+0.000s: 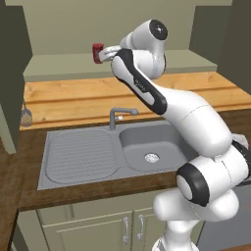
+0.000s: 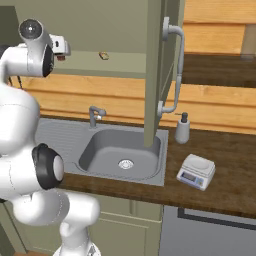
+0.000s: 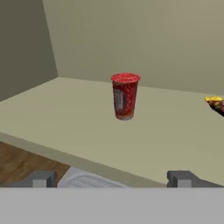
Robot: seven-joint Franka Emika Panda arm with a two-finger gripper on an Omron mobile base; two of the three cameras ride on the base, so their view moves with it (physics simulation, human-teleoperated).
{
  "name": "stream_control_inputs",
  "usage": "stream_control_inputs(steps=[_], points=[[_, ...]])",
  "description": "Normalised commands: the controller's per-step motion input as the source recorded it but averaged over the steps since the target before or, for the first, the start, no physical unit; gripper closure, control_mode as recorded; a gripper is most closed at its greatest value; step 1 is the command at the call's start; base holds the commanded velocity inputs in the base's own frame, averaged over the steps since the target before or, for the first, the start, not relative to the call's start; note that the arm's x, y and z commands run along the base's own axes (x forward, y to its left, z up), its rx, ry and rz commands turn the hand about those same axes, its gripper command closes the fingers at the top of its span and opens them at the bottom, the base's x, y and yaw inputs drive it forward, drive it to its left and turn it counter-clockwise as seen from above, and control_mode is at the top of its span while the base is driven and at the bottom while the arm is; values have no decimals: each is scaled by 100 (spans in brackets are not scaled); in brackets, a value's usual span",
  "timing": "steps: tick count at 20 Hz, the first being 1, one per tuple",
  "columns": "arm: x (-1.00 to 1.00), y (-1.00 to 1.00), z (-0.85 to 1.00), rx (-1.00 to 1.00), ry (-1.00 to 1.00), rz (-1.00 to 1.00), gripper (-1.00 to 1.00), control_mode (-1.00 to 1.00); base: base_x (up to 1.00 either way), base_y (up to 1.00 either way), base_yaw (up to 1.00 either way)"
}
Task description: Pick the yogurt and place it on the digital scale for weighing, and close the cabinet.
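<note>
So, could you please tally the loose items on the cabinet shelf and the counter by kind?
Yogurt cup: 1
Yellow-brown snack item: 1
Soap dispenser: 1
Digital scale: 1
Total: 4

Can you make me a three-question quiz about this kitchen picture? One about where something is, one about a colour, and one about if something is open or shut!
1. Where does the yogurt stand?
A. on the cabinet shelf
B. in the sink
C. on the digital scale

2. What colour is the yogurt cup?
A. blue
B. red
C. green

3. How is the gripper?
A. shut on the yogurt
B. shut on nothing
C. open, apart from the yogurt

Answers:
1 A: the hand view shows it upright on the pale shelf, while the digital scale sits bare on the counter.
2 B: its cup and lid are red.
3 C: its fingertips stand wide apart, short of the cup.
</note>
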Motion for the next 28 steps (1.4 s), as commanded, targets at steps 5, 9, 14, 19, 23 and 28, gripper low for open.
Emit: stream_control_inputs(steps=[5,9,14,19,23,28], points=[[33,0,0,0,0,0,-100,-100,0,0,0],[38,1,-7,0,0,0,-100,-100,0,0,0],[40,18,-7,0,0,0,-100,-100,0,0,0],[41,30,-4,0,0,0,-100,-100,0,0,0],[40,22,-5,0,0,0,-100,-100,0,0,0],[42,2,-7,0,0,0,-100,-100,0,0,0]])
